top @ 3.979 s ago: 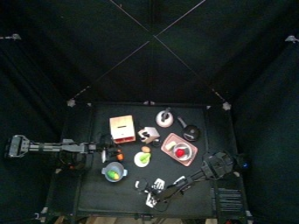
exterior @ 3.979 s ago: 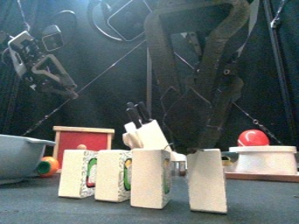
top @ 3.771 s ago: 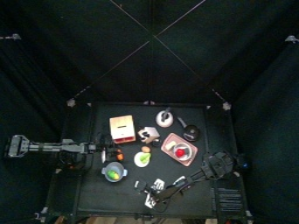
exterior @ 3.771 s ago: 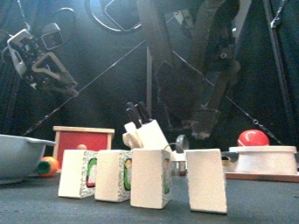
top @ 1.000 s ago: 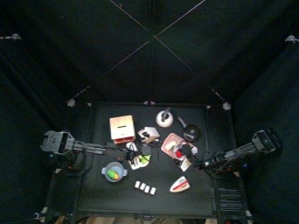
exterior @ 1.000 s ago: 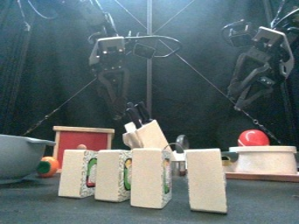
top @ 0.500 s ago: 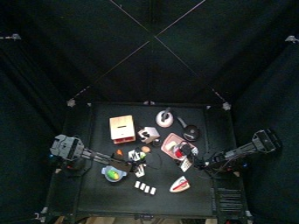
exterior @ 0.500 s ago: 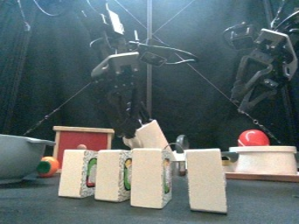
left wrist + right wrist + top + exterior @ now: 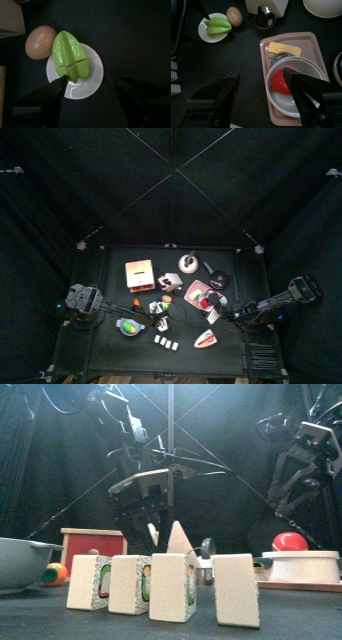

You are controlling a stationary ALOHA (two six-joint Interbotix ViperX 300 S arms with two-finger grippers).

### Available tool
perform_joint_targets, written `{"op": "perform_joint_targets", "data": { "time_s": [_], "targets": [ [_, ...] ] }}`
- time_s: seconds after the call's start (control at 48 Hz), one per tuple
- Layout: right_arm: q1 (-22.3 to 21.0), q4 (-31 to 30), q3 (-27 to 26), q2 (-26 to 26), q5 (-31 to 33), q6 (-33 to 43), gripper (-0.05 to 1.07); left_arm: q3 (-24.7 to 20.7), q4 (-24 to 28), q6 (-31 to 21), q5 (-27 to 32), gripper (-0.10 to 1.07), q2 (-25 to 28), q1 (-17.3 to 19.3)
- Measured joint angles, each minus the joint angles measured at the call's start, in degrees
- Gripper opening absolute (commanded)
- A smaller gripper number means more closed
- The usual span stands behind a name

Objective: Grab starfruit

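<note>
Left gripper [image 9: 90, 92], jaws spread wide, hovers directly over the starfruit [image 9: 73, 55], which lies on a small white plate [image 9: 93, 70] with an egg [image 9: 40, 41] touching at its 10 o'clock. Step in hand: approach. Next: descend, straddle the ridged fruit, close. Right gripper [image 9: 261, 85], also open, waits above the pink tray [image 9: 314, 45].

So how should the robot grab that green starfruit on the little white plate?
Probably from straight above, pinching the starfruit across its narrow middle. It lies flat and long on the small white plate, with ridges along its length for the jaws to press on. The open left gripper is already over it. Watch the egg touching one side.
</note>
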Motion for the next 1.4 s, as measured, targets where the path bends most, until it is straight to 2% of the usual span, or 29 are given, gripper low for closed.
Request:
{"op": "perform_joint_targets", "data": {
  "time_s": [0.188,0.438,0.958,1.083,1.292,1.396],
  "targets": [
    [0.09,0.00,0.09,0.00,0.00,0.00,0.98,0.00,3.52,-3.08,0.00,0.98,0.00,0.62],
    [0.09,0.00,0.62,-0.09,0.00,0.00,0.98,0.00,4.39,-5.98,0.00,0.98,0.79,0.97],
    [0.09,0.00,0.70,-0.18,-0.09,0.00,0.98,0.00,4.75,-6.33,0.00,0.95,2.64,2.11],
    [0.09,0.00,0.79,-0.09,-0.09,0.00,0.98,0.00,4.75,-6.42,0.00,0.92,2.72,2.55],
    [0.18,0.00,0.88,-0.18,-0.09,0.00,0.98,-0.09,5.10,-6.33,0.00,0.78,2.72,2.55],
    [0.09,0.26,0.88,-0.18,-0.09,0.00,0.98,0.00,5.19,-6.42,0.09,0.76,2.72,2.55]
  ]
}}
